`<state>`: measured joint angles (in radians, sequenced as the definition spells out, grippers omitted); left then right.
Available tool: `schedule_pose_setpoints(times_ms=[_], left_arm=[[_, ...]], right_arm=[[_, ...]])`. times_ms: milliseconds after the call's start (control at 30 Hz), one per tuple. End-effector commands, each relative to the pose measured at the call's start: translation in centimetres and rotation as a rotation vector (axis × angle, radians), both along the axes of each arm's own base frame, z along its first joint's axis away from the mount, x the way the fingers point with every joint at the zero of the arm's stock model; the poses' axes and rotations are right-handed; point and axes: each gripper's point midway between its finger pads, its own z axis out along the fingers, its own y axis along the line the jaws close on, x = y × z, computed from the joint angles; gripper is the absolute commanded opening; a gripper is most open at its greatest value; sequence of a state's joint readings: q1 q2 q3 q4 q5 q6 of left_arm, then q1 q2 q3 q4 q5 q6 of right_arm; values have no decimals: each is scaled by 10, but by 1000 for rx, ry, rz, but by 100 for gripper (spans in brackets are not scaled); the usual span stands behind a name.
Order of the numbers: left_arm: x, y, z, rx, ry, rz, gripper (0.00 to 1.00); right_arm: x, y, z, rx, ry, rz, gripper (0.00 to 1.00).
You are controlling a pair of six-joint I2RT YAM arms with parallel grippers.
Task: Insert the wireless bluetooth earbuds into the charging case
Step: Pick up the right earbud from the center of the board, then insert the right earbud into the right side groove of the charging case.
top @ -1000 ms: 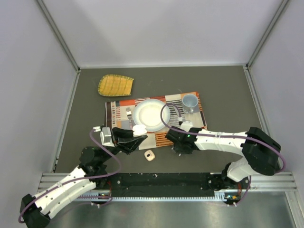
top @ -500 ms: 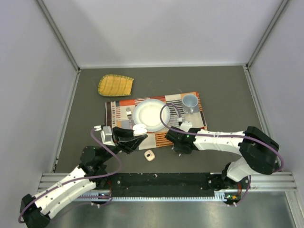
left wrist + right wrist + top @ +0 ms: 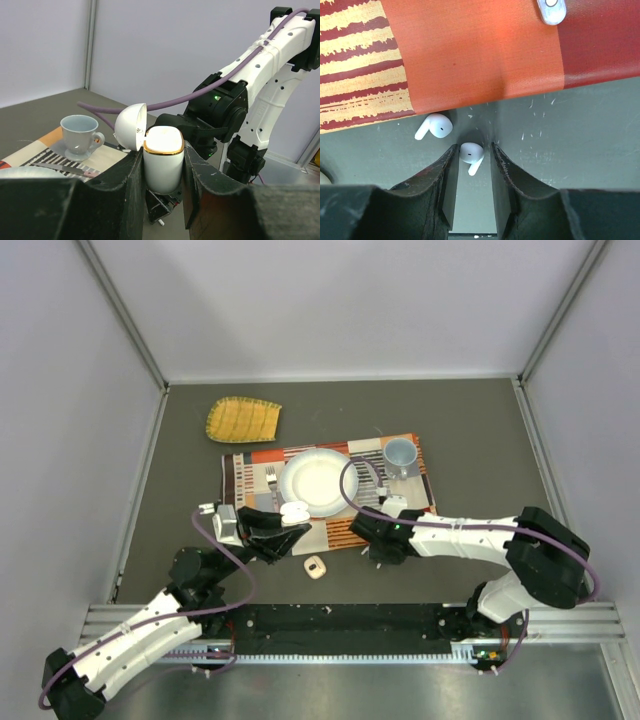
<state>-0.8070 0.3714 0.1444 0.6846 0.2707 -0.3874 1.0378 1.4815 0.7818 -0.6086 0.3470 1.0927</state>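
Earbuds (image 3: 437,126) down on the worktop (image 3: 580,130), case (image 3: 162,165) aloft in the left claw (image 3: 163,151)!
Right arm stretches low across, right claw (image 3: 473,148) pointing straight down, fingers flanking one white bud (image 3: 471,154). Pinched or not, cannot tell. The other bud lies just beside it, at the mat's (image 3: 480,60) edge. Left claw is clenched on the upright white case, lid (image 3: 130,125) flipped open.

The left arm (image 3: 130,640) and right arm (image 3: 470,537) are showing white shells with black joints. A purple cable (image 3: 235,565) is looping along each, ending at black pincer fingers (image 3: 440,195).
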Motion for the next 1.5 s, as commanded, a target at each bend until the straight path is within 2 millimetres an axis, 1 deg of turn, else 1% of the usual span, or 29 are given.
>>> schedule_pose_setpoints(times_ms=[0, 100, 200, 367, 433, 567, 700, 833, 867, 933, 967, 1000, 1067, 1100, 1167, 1200, 1267, 1300, 1333, 1367, 1400, 1433, 1467], left_arm=[[-3, 4, 27, -56, -37, 0, 0], [-3, 3, 26, -55, -33, -1, 0], [-2, 3, 26, -53, -28, 1, 0], [-2, 2, 25, -51, -24, -3, 0], [-2, 2, 24, -48, -20, -3, 0], [-1, 2, 23, -49, -13, 0, 0], [-1, 2, 23, -49, -10, -2, 0], [0, 2, 23, -50, -9, 2, 0], [0, 2, 23, -49, -8, 2, 0], [0, 2, 23, -49, -8, 1, 0], [1, 1, 22, -47, -6, 2, 0], [1, 1, 22, -47, -6, 2, 0], [0, 1, 24, -49, -8, -1, 0], [0, 1, 24, -50, -9, -1, 0], [2, 1, 24, -52, -1, 5, 0], [2, 1, 24, -54, 2, 5, 0], [4, 2, 24, -59, 8, 15, 0], [4, 2, 24, -60, 13, 16, 0], [5, 2, 23, -58, 14, 18, 0], [5, 2, 25, -60, 12, 18, 0], [5, 2, 25, -58, 15, 20, 0], [6, 1, 23, -54, 19, 20, 0], [6, 1, 24, -55, 20, 19, 0]], right_arm=[[4, -8, -5, -9, -21, -31, 31], [5, -7, -5, -7, -23, -31, 30], [7, -8, -4, -6, -26, -34, 26], [6, -7, -5, -5, -21, -30, 25], [6, -8, -5, -8, -20, -26, 16], [7, -6, -2, -14, -26, 9, 11], [11, -5, 4, -13, -49, 30, 9], [15, -5, 14, 10, -93, 42, 11], [18, -2, 20, 34, -117, 42, 7], [20, 1, 27, 62, -144, 67, 0], [21, 3, 31, 77, -161, 69, 0], [22, 5, 43, 107, -197, 74, 0], [28, 3, 57, 128, -251, 56, 0], [30, 5, 73, 166, -293, 58, 0], [36, 3, 95, 177, -397, 59, 0], [43, 1, 119, 212, -493, 40, 0], [42, 3, 139, 239, -573, 57, 0], [46, 0, 160, 264, -643, 48, 0], [45, 3, 172, 288, -676, 63, 0], [46, 3, 183, 268, -718, 109, 0], [48, -1, 194, 259, -765, 98, 0], [45, 3, 214, 296, -809, 101, 0], [46, 1, 224, 265, -849, 131, 0]])
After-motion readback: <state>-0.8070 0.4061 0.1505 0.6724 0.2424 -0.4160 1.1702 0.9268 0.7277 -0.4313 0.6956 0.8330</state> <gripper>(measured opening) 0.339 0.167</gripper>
